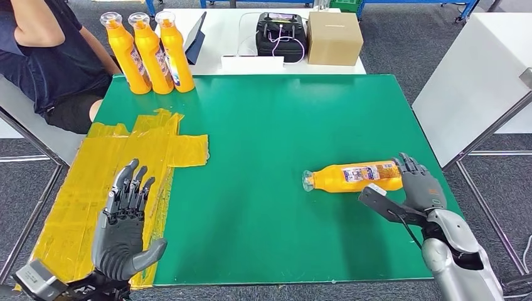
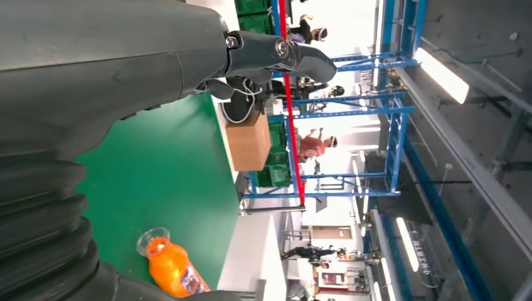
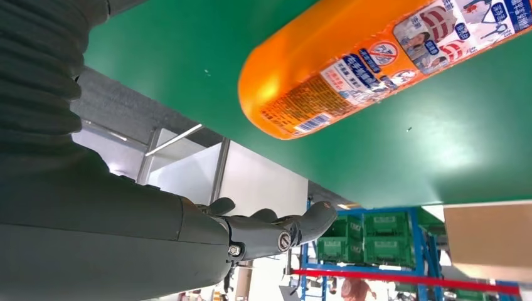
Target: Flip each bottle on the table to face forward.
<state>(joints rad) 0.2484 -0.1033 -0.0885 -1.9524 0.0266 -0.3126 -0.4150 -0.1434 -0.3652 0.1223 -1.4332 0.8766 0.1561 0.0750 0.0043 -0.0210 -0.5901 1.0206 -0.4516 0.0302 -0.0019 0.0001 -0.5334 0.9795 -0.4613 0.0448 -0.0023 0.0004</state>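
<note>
An orange bottle [image 1: 354, 177] lies on its side on the green table [image 1: 276, 125] at the near right, its clear cap pointing left and its label up. My right hand [image 1: 419, 183] is just beyond its base end, fingers spread, holding nothing. In the right wrist view the bottle [image 3: 351, 69] lies close with its printed label showing, and the thumb [image 3: 276, 233] stands apart from it. My left hand [image 1: 125, 219] hovers over the yellow taped patch at the near left, fingers apart and empty. The lying bottle [image 2: 172, 266] also shows in the left wrist view.
Three orange bottles [image 1: 148, 53] stand upright in a row at the far left corner. A person in dark clothes [image 1: 47, 56] sits at the far left. Behind the green table, a white table holds a black controller [image 1: 280, 34] and a cardboard box [image 1: 334, 37].
</note>
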